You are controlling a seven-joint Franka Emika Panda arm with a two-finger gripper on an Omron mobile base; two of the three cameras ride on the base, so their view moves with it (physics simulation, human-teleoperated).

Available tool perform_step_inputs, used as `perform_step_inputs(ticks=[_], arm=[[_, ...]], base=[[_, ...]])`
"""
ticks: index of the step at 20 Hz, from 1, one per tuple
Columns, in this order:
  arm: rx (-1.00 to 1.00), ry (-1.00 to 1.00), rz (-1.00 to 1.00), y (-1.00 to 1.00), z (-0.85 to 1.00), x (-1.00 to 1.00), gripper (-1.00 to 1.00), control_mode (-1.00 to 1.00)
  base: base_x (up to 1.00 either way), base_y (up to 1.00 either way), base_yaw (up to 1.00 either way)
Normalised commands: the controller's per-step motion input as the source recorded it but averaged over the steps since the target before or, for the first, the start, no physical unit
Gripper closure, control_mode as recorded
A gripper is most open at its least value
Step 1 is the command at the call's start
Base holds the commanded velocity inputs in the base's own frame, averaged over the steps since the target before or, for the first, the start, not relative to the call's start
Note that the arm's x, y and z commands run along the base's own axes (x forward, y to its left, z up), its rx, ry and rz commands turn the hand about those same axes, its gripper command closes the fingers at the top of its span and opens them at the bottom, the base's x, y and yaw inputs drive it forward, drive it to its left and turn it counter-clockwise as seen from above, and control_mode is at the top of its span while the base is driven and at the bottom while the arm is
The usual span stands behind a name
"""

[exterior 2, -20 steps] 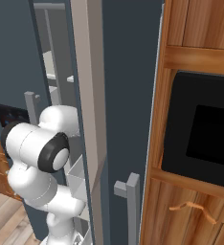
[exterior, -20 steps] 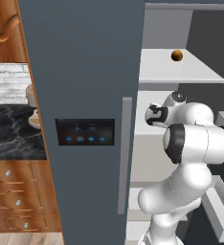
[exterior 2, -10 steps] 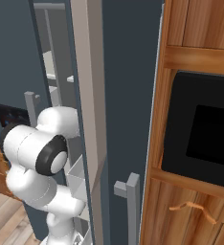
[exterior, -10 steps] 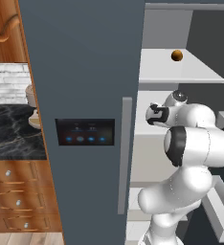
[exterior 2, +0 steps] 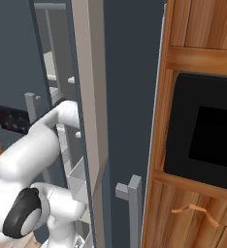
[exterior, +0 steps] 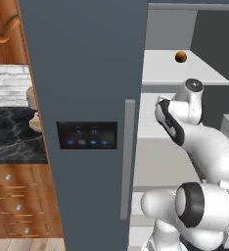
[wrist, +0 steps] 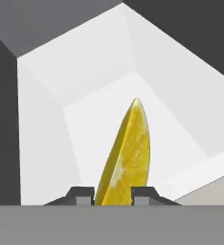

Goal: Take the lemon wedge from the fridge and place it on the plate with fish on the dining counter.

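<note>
In the hand view the lemon wedge (wrist: 126, 153), bright yellow and standing on its edge, sits between my two dark fingertips. My gripper (wrist: 113, 194) is shut on it, one tip pressed against each flank. Behind the wedge are the white floor and walls of a shelf inside the fridge (wrist: 99, 86). From the left base view my white arm (exterior: 199, 142) reaches past the slate-blue fridge door (exterior: 82, 73) onto the middle shelf. The plate with fish and the dining counter are out of view.
A small brown-orange ball (exterior: 181, 57) rests on the white upper shelf (exterior: 185, 73). The door's grey handle (exterior: 128, 157) stands close to the left of my arm. A black marble counter (exterior: 9, 137) over wooden drawers lies left. A wooden cabinet with a black oven (exterior 2: 207, 135) stands right of the fridge.
My arm has drawn back toward the cameras and its elbow has dropped lower. The ball and the fridge door have not moved.
</note>
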Motion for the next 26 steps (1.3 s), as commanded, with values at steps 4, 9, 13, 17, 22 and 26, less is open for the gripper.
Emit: perform_step_inputs(ticks=[4, 9, 13, 17, 22, 26], arm=[[0.0, 0.04, 0.0, 0.61, 0.32, -1.0, 1.0, -1.0], [0.0, 0.04, 0.01, 0.45, 0.36, -1.0, 1.0, -1.0], [0.0, -0.31, 0.03, 0.1, 0.0, -1.0, 1.0, -1.0], [-0.02, -0.42, 0.0, 0.0, 0.0, -0.66, 1.0, -1.0], [0.0, 0.02, 0.0, 0.0, -0.01, -0.03, 1.0, 1.0], [0.0, 0.0, 0.0, 0.0, 0.0, 0.0, 1.0, 1.0]], base=[[0.0, 0.0, 0.0], [0.0, 0.0, 0.0], [0.0, 0.0, 0.0], [0.0, 0.0, 0.0], [-0.33, 0.15, 0.04], [-1.0, 0.84, 0.34]])
